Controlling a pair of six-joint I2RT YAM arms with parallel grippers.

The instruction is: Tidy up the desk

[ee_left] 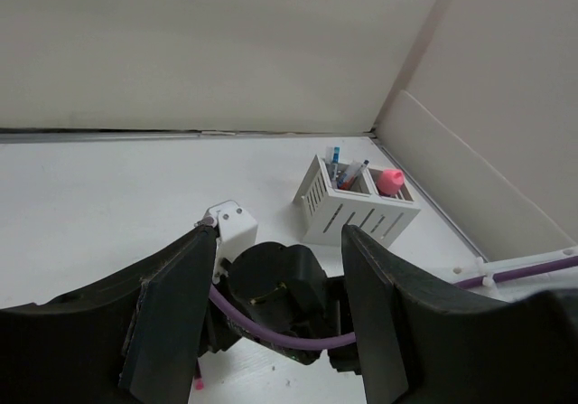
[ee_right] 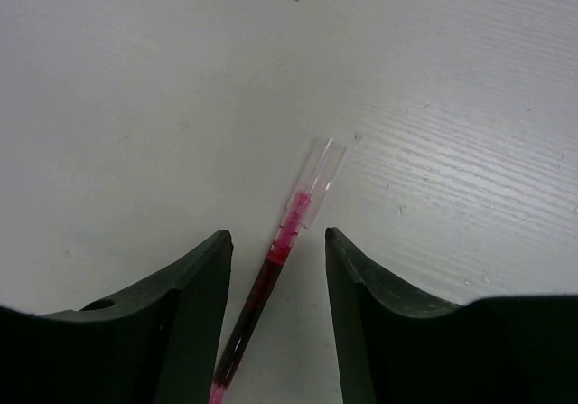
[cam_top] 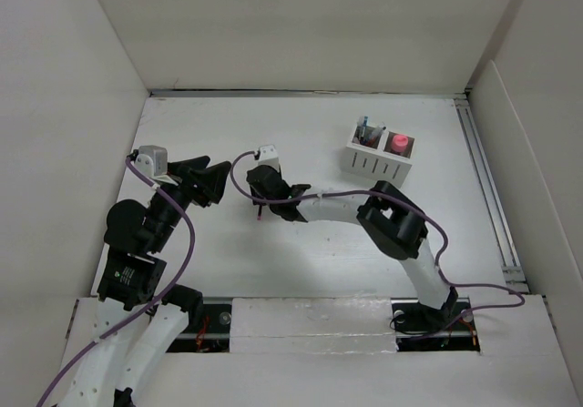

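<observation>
At the near edge, both arm bases are bolted beside the desk (cam_top: 301, 270), the white tabletop on which everything sits. Just beyond, on the L side, the left gripper (ee_left: 278, 234) is raised off the surface w/ jaws spread wide and nothing between them. It is parked off to the side, probably so the other arm gets room.

Mid-desk, the right gripper (ee_right: 276, 236) is pointed down over a pink pen (ee_right: 271, 273). Its fingers are parted a moderate amt and set either side of the barrel, and no contact w/ it is visible. The pen lies flat, clear end pointing away from the wrist cam and slightly skewed to the gap. Closure across the barrel is judged to be the step in hand.

Farther back, to the R, a white organizer (cam_top: 378, 158) stands upright. Several pens (cam_top: 367, 134) are stood in its L cell and a pink rounded item (cam_top: 398, 141) in the R one. The loose pen is presumably meant for the pen cell. Beyond that, the space is closed by white walls (cam_top: 301, 25).
</observation>
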